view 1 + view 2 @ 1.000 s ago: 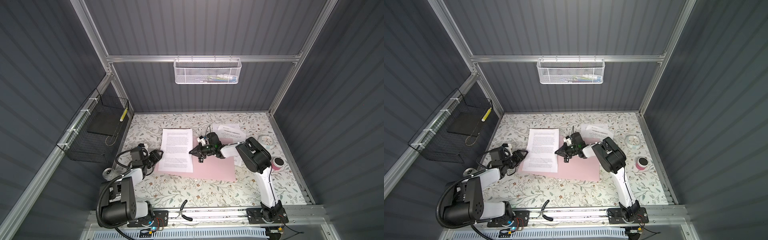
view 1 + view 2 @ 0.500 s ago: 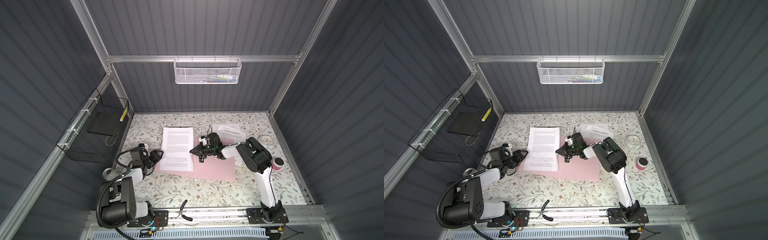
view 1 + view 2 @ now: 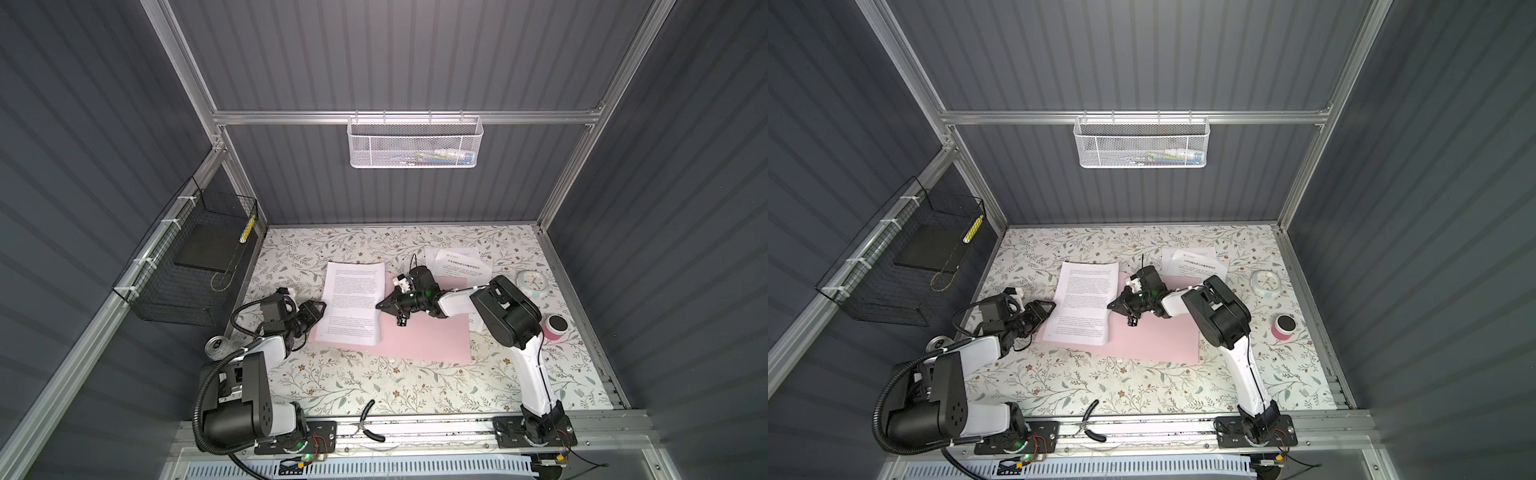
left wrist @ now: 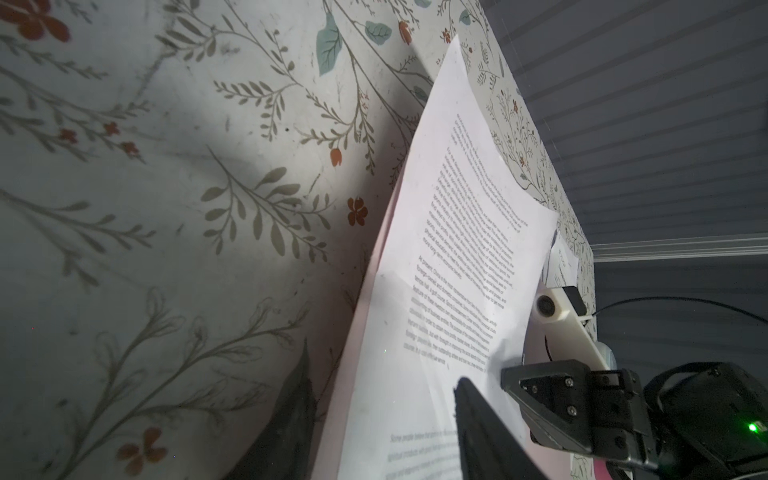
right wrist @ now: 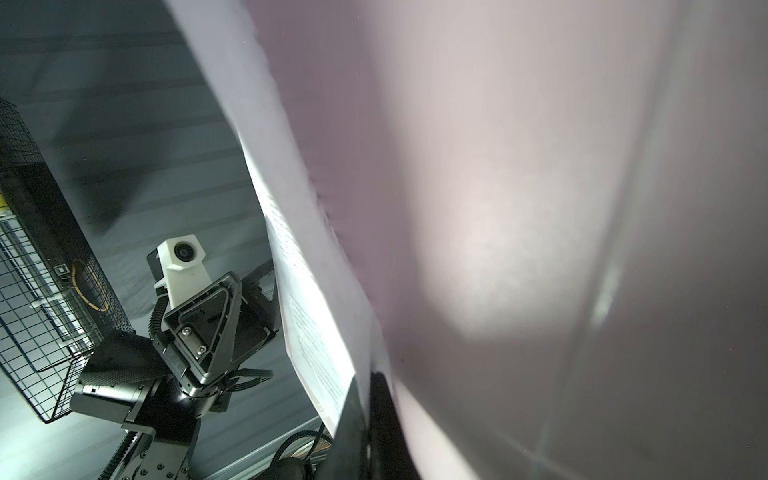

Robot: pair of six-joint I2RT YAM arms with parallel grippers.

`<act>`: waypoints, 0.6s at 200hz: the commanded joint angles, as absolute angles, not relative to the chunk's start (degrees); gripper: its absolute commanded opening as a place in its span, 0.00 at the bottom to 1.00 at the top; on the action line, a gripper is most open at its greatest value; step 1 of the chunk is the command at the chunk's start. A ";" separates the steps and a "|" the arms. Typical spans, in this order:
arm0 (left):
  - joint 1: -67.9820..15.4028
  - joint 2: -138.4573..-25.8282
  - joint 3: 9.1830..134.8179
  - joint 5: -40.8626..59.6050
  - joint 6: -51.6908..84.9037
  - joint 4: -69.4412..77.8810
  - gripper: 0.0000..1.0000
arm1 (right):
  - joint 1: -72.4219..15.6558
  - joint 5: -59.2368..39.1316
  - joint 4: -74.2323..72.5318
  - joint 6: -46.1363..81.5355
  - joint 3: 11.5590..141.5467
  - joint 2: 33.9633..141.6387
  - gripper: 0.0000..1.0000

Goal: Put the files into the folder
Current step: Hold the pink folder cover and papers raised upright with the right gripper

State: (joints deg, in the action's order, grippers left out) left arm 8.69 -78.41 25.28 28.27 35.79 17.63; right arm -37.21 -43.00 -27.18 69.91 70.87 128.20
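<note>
The pale pink folder [image 3: 428,340] [image 3: 1154,340] lies flat in the middle of the table. A white printed sheet [image 3: 353,299] [image 3: 1086,299] of the files covers its left part and reaches past its far edge. My right gripper [image 3: 380,306] [image 3: 1111,306] is shut on that sheet's right edge, and the right wrist view shows the sheet [image 5: 307,299] pinched over the folder [image 5: 519,208]. My left gripper [image 3: 320,309] [image 4: 386,419] stands open at the sheet's left edge, one finger over the paper [image 4: 457,257]. More files [image 3: 457,262] lie at the back right.
A white clock [image 3: 532,282] and a pink round tub with a black top [image 3: 555,326] sit at the right. A can [image 3: 216,347] stands by the left arm. A black wire basket [image 3: 195,257] hangs on the left wall. Pliers [image 3: 368,424] lie at the front edge.
My right gripper has shifted slightly with the sheet's edge in it. The left arm has stayed in place.
</note>
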 commanded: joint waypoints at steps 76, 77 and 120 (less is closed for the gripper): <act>7.56 -77.93 25.75 29.56 36.49 16.53 0.53 | -38.52 -40.75 -20.22 68.44 69.68 126.15 0.00; 7.56 -77.90 25.71 29.54 36.48 16.48 0.53 | -38.46 -40.68 -20.04 68.28 69.69 126.05 0.00; 7.57 -77.47 25.83 29.07 36.30 15.91 0.38 | -37.07 -39.95 -17.43 63.32 69.44 123.17 0.00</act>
